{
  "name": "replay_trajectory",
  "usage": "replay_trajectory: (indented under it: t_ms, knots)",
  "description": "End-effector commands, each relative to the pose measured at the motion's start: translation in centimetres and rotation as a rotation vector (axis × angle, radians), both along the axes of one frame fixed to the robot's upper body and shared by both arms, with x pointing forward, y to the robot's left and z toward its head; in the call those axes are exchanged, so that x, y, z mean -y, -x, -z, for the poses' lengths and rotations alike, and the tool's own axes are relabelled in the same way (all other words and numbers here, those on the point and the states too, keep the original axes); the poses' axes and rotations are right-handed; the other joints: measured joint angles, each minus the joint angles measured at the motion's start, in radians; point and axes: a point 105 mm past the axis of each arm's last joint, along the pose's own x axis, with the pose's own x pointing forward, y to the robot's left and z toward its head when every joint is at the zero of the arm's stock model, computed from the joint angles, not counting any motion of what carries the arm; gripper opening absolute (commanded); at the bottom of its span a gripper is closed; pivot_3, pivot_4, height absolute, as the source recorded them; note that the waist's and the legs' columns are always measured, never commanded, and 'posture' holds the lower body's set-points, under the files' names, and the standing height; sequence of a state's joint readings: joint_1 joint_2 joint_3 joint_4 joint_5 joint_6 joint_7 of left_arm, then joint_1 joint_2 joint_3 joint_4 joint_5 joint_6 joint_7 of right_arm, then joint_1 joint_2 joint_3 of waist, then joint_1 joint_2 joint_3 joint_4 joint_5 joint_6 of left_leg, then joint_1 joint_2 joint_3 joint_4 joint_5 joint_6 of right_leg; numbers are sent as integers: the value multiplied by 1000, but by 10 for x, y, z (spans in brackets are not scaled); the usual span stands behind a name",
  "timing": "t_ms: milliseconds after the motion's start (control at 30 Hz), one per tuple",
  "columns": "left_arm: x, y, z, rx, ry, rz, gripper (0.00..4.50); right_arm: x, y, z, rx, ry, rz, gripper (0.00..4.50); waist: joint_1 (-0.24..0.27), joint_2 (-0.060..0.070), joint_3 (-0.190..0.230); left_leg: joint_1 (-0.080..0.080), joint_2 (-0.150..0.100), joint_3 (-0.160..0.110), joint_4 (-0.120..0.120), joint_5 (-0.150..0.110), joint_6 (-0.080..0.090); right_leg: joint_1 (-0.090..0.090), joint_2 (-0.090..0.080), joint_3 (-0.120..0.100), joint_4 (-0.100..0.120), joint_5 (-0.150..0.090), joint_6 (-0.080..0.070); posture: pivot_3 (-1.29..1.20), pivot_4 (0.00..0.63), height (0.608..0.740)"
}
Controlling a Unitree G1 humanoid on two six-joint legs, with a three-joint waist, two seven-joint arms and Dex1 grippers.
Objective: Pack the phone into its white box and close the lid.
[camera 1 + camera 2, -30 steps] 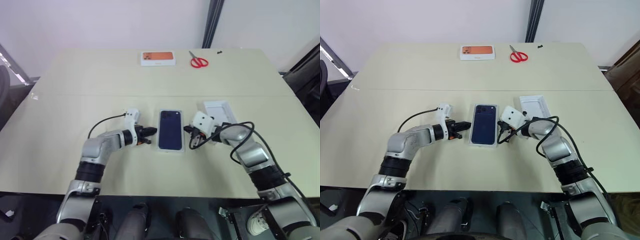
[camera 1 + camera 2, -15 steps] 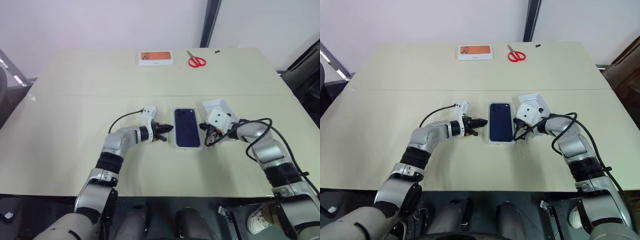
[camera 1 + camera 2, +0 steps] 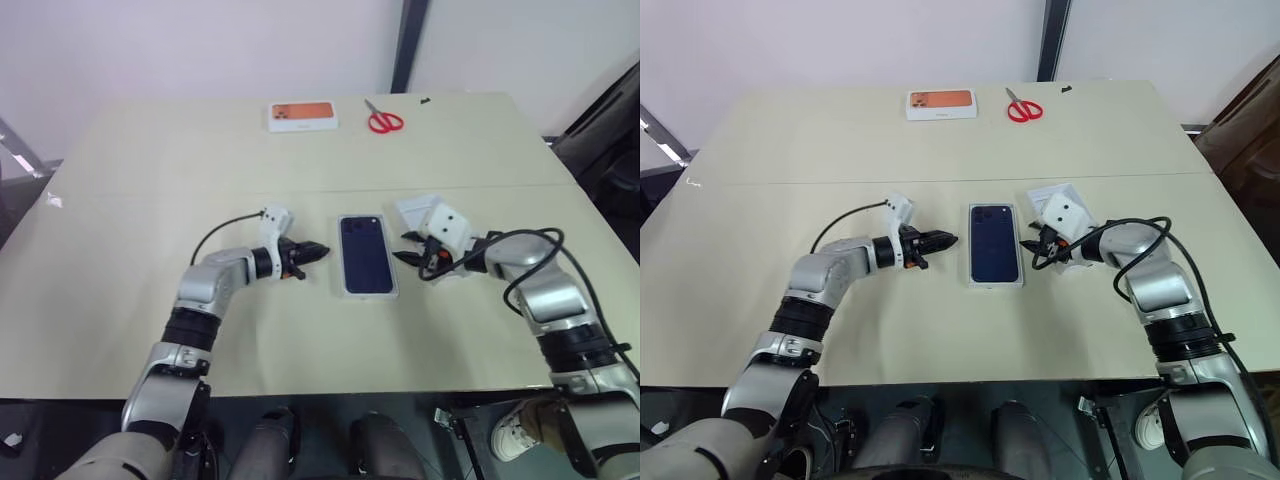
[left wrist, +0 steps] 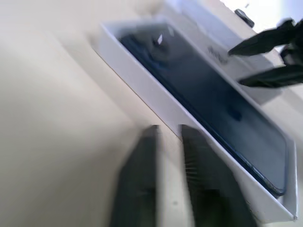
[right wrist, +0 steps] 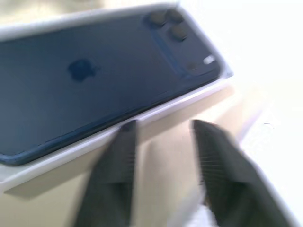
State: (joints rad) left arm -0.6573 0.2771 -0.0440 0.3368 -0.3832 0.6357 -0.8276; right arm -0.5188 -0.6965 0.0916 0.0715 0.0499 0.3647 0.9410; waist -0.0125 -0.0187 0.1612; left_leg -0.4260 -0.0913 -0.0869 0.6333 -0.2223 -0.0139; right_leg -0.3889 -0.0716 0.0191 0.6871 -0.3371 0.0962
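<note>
Now, on the beige tabletop (image 3: 760, 330), the left claw (image 3: 943, 240) lies low just left of the white box (image 3: 995, 284), pointing at its long side, apart from it; its fingers (image 4: 142, 165) stand narrowly parted with a slim gap between them, holding nothing; the box sits mid-table, and the phone (image 3: 995, 255) lies flat inside it, glossy back up (camera cluster at the far corner); just right of the box the right claw (image 3: 1032, 246) points back toward it, tips near its rim but not touching; its fingers (image 5: 118, 161) stand moderately apart and empty; beside and partly behind that claw a white tray-like piece (image 3: 1045, 196) lies on the tabletop, which may be the lid, though I cannot tell for sure; well apart at the far edge lie a white box with an orange picture (image 3: 941, 103) and, to its right, red scissors (image 3: 1023, 108).
</note>
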Motion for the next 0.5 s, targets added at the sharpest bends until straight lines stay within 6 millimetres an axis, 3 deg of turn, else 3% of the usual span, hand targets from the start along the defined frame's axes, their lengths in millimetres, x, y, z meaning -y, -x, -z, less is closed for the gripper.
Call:
replay_trajectory:
  t_ms: [33,67,133,300,500]
  knots:
    - [-13,1,-19,122,-24,18,2861,9,-3,-28,73,-35,64,3928,1,0,0,0,0,0,0,0,0,0,0,0,0,0,0,0,150,734]
    - [-15,1,-20,140,-39,20,3388,12,-4,-29,73,-41,87,4453,1,0,0,0,0,0,0,0,0,0,0,0,0,0,0,0,150,734]
    - [-20,1,-22,158,-45,26,4337,16,-6,-29,41,-73,138,4500,1,0,0,0,0,0,0,0,0,0,0,0,0,0,0,0,150,734]
    - [-39,13,-40,301,-55,109,4337,11,-3,-29,-160,-219,232,4500,-4,0,0,0,0,0,0,0,0,0,0,0,0,0,0,0,150,734]
    - [-56,45,-47,435,-66,231,4337,11,7,-11,-326,-122,314,4500,-1,1,0,0,1,0,-2,0,0,-1,0,1,-2,0,-1,0,150,734]
